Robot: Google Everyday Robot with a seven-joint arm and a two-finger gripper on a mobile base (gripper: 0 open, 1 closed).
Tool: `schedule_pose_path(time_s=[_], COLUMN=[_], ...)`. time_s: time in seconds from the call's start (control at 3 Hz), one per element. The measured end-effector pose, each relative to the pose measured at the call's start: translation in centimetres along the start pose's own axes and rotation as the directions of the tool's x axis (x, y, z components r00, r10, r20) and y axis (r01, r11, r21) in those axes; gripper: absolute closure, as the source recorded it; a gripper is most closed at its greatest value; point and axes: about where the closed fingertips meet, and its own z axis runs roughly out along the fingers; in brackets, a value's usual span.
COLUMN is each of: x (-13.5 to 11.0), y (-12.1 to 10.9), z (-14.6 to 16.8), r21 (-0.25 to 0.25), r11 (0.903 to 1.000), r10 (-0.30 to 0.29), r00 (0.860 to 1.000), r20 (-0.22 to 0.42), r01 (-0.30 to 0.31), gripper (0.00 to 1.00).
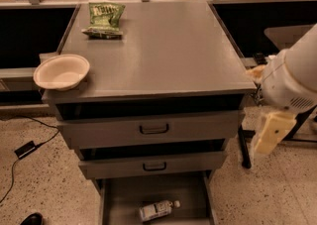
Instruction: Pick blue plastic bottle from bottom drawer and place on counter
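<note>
Blue plastic bottle [157, 210] lies on its side in the open bottom drawer [124, 194], toward the near end, white cap pointing right. Above, the counter [163, 50] carries a pale bowl [61, 71] overhanging its near left corner and a green snack bag [104, 19] at far left. The gripper [271, 132] hangs right of the upper drawers [154, 130], well apart from the bottle. It is wide open.
</note>
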Motion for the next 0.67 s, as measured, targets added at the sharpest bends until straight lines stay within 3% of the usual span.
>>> schedule_pose_path(time_s=[0.33, 0.67], x=[1.2, 0.0], y=[2.5, 2.6], z=[3.7, 2.6], r21=[-0.052, -0.038], r11=[0.9986, 0.9985], r10=[-0.012, -0.039], r00=[1.0, 0.999], r20=[-0.017, 0.037], r01=[0.012, 0.041], gripper=[0.0, 0.0])
